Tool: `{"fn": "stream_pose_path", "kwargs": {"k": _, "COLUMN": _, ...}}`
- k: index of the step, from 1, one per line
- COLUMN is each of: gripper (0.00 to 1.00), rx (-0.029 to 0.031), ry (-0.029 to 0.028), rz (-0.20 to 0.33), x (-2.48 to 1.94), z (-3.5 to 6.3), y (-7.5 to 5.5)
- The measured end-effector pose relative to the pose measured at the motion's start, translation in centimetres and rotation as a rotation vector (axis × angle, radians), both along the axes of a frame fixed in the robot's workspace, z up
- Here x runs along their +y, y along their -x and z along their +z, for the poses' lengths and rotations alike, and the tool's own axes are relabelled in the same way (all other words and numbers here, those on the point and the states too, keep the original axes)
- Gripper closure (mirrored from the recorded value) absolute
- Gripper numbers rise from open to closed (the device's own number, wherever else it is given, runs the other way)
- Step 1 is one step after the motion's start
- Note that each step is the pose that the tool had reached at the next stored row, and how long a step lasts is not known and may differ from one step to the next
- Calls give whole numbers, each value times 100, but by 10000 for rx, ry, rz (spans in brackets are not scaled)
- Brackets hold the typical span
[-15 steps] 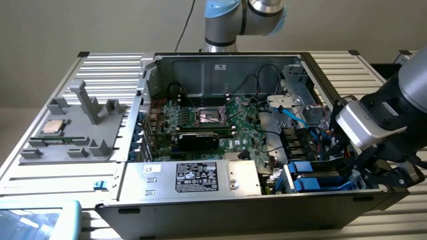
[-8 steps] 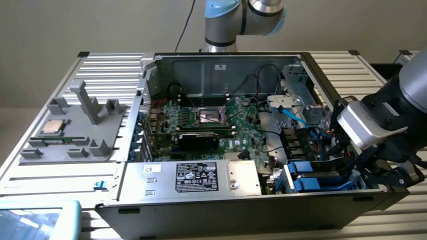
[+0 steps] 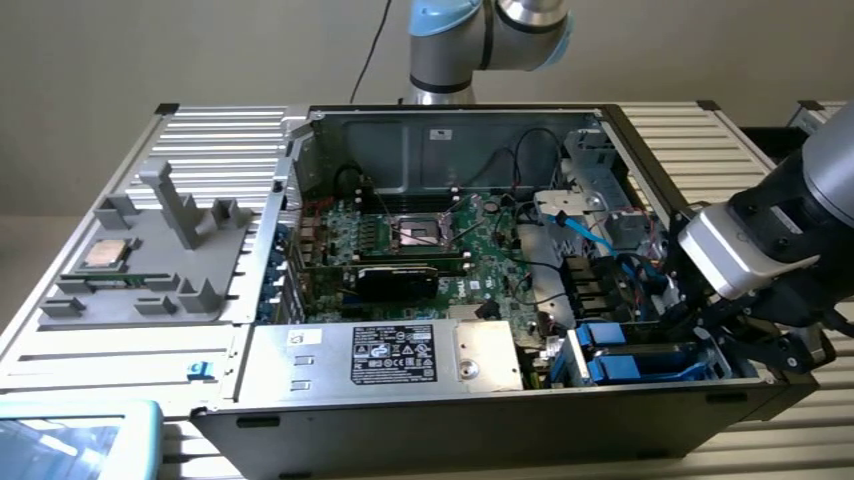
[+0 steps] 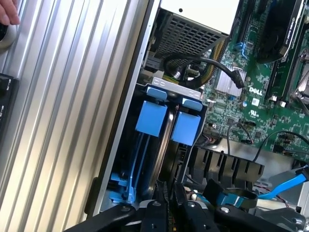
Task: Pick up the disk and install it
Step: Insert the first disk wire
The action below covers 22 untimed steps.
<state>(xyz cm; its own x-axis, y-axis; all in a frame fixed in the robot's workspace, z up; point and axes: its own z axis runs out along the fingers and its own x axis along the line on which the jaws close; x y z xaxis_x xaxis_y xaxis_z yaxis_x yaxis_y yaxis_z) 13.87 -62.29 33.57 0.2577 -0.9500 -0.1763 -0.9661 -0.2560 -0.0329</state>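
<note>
Drive bay (image 4: pixel 169 86) holding blue-framed disk (image 4: pixel 151 118), gripper (image 4: pixel 171 205) close beside it, grip state unclear.

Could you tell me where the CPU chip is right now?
The CPU chip lies on the grey tray at the exterior view's left, outside the open computer case.

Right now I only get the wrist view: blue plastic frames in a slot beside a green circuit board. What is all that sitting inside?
Observer: An open desktop computer case, lying on its side.
Operator: Anything outside the case?
Observer: A grey tray on the exterior view's left, with a small square silver chip on it.
Operator: Where's the robot's hand?
Observer: The gripper hangs at the case's corner on the exterior view's right, over those blue frames.
</note>
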Motion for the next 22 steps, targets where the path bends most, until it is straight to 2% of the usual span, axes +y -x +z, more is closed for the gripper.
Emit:
{"fn": "stream_pose_path", "kwargs": {"k": 2, "gripper": 84, "rx": 54, "ry": -5, "rz": 8, "x": 1, "z": -1, "y": -1}}
{"fn": "stream_pose_path", "kwargs": {"k": 5, "gripper": 84, "rx": 57, "ry": -6, "rz": 7, "x": 1, "z": 4, "y": 0}}
{"fn": "stream_pose_path", "kwargs": {"k": 7, "gripper": 84, "rx": 57, "ry": -1, "rz": 7, "x": 8, "z": 48, "y": 0}}
{"fn": "stream_pose_path", "kwargs": {"k": 9, "gripper": 84, "rx": 56, "ry": 36, "rz": 8, "x": 19, "z": 127, "y": 1}}
{"fn": "stream_pose_path", "kwargs": {"k": 11, "gripper": 84, "rx": 56, "ry": 137, "rz": 9, "x": 34, "z": 176, "y": 4}}
{"fn": "stream_pose_path", "kwargs": {"k": 13, "gripper": 84, "rx": 56, "ry": 293, "rz": 7, "x": 46, "z": 202, "y": 10}}
{"fn": "stream_pose_path", "kwargs": {"k": 14, "gripper": 84, "rx": 57, "ry": 395, "rz": 7, "x": 57, "z": 209, "y": 12}}
{"fn": "stream_pose_path", "kwargs": {"k": 21, "gripper": 84, "rx": 66, "ry": 1319, "rz": 4, "x": 196, "z": 220, "y": 16}}
{"fn": "stream_pose_path", "kwargs": {"k": 22, "gripper": 84, "rx": 70, "ry": 1421, "rz": 3, "x": 219, "z": 220, "y": 16}}
